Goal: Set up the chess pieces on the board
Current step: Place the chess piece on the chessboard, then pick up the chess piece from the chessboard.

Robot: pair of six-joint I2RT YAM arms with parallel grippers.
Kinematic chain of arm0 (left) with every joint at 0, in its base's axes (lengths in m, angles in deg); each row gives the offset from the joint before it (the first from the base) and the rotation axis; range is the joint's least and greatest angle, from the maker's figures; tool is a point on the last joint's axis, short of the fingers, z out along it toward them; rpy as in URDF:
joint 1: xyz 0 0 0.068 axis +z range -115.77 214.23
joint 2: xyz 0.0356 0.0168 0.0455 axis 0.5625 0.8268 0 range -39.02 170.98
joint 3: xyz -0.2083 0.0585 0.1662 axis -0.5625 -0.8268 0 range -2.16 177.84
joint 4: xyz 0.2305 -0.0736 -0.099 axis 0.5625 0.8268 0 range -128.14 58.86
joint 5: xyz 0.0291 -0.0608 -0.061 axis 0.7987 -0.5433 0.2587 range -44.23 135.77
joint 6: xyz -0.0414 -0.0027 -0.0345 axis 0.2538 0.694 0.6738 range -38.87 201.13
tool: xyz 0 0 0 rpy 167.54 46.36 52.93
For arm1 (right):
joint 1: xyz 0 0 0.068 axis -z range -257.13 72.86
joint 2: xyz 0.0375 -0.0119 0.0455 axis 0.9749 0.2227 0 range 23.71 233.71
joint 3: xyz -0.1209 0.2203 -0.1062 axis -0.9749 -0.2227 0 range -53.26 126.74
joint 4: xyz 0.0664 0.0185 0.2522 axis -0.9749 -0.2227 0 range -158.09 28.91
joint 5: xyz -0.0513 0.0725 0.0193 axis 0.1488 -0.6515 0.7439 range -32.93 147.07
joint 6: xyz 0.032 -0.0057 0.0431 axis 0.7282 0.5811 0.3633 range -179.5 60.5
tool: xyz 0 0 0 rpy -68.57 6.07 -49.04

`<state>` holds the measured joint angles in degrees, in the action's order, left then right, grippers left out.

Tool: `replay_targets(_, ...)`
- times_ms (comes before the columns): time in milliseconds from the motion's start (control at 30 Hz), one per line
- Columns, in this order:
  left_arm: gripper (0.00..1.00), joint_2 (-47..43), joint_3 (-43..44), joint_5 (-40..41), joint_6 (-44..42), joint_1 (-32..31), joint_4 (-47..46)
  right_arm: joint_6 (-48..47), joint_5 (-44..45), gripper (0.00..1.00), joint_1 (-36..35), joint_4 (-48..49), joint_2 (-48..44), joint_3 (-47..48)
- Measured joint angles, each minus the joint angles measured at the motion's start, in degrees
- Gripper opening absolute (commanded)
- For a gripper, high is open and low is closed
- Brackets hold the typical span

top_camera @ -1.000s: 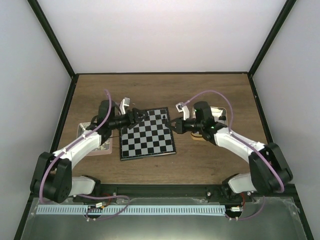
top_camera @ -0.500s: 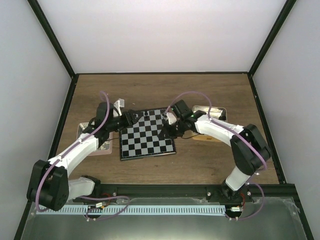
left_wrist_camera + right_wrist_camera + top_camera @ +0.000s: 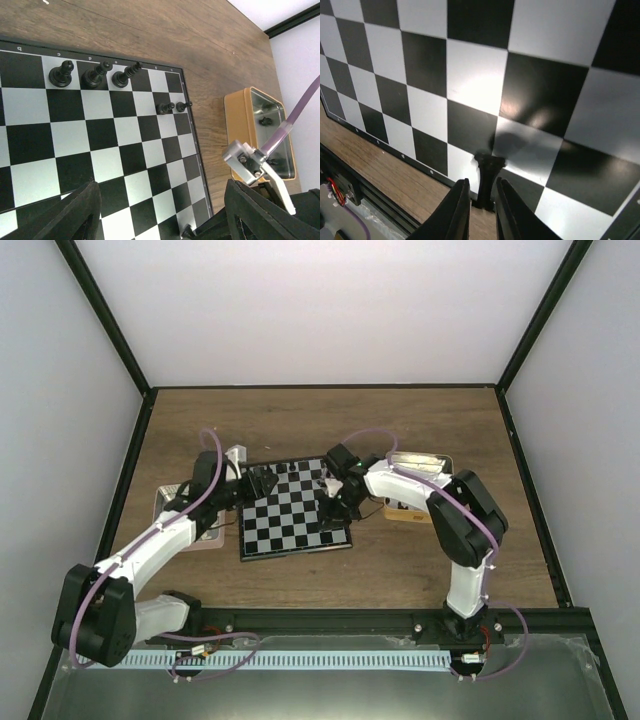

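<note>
**Board** (image 3: 290, 525): flat on the wooden table (image 3: 400, 420), centre, between the two arms.

**Chess pieces, set** (image 3: 96, 75): three black figures stand along the far row. Two smaller ones (image 3: 165, 107) stand just nearer, to their right.

**Chess piece, single** (image 3: 489, 162): upright near the board's right edge, in its nearer half, directly between the right gripper's fingers.

**Right gripper** (image 3: 481, 181): low over the right side of the board. Its fingers (image 3: 460, 210) stand narrowly apart, flanking the single piece. Whether the pads press on it or stand just clear cannot be told.

**Left gripper** (image 3: 162, 186): spread wide, holding nothing, above the far-left part of the board. The set pieces lie beyond its fingers, well apart from them.

**Tin** (image 3: 235, 115): tan outside and metal inside, on the table just right of the board. A few dark pieces lie in it.
</note>
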<state>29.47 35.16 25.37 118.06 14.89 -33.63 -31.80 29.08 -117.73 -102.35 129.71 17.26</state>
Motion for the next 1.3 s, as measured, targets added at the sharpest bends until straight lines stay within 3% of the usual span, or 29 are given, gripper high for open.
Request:
replay_targets(400,0.7,-0.9,-0.4,1.1,-1.2,0.0,0.5,0.5,0.9,0.32,-0.1,-2.4,1.3,2.8)
replay_targets(800,0.7,-2.2,-0.5,2.4,-1.6,0.0,1.7,1.8,8.3,0.34,-3.7,-0.3,-0.1,2.7)
replay_targets(1067,0.7,-4.1,-0.5,5.0,-1.6,0.0,2.6,3.1,18.9,0.21,-7.3,-0.5,-0.1,2.7)
replay_targets(1300,0.7,-4.1,-0.5,5.4,-1.6,0.0,3.4,3.1,23.4,0.04,-8.3,-0.7,0.0,4.3)
